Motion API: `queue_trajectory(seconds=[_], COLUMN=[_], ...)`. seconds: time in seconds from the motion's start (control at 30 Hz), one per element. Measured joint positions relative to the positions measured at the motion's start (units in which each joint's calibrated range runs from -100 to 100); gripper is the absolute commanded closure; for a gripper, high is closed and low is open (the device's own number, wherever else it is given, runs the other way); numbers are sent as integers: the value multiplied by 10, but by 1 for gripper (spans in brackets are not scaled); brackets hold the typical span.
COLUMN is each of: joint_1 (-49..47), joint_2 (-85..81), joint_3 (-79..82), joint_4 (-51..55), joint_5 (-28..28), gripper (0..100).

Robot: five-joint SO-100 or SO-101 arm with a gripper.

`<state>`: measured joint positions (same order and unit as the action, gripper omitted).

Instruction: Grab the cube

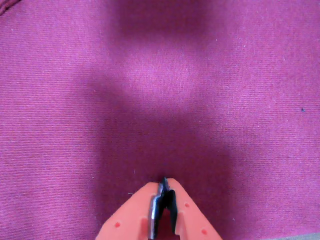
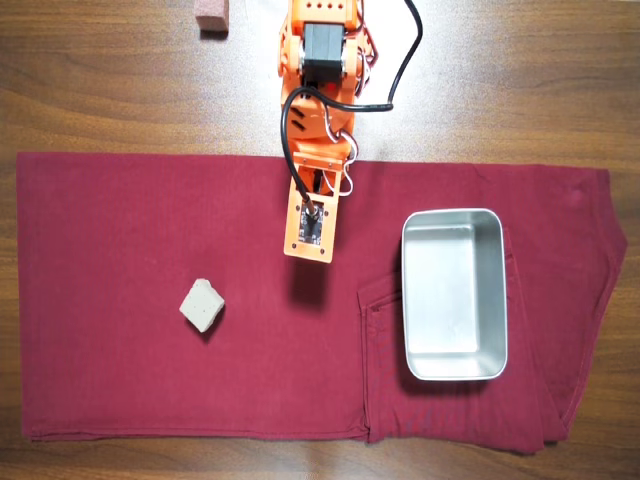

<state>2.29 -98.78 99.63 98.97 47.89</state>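
Observation:
The cube (image 2: 202, 305) is a small pale beige-grey block lying on the red cloth (image 2: 120, 240), left of centre in the overhead view. It does not show in the wrist view. My orange arm (image 2: 318, 120) reaches in from the top edge, and its end (image 2: 310, 228) hangs over the cloth, up and to the right of the cube and well apart from it. In the wrist view my gripper (image 1: 164, 183) enters from the bottom edge. Its jaws are shut with nothing between them, over bare cloth.
A steel tray (image 2: 407, 300) stands empty on the cloth to the right of the arm. A reddish-brown block (image 2: 212, 15) lies on the wooden table (image 2: 100, 80) at the top edge. The cloth is folded and rumpled near the tray.

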Motion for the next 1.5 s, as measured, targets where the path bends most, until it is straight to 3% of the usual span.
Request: queue_trajectory(seconds=[1.27, 1.5], joint_1=[0, 46], joint_2=[0, 86], joint_3=[0, -54], joint_4=[0, -45], joint_5=[0, 16], gripper=[99, 81])
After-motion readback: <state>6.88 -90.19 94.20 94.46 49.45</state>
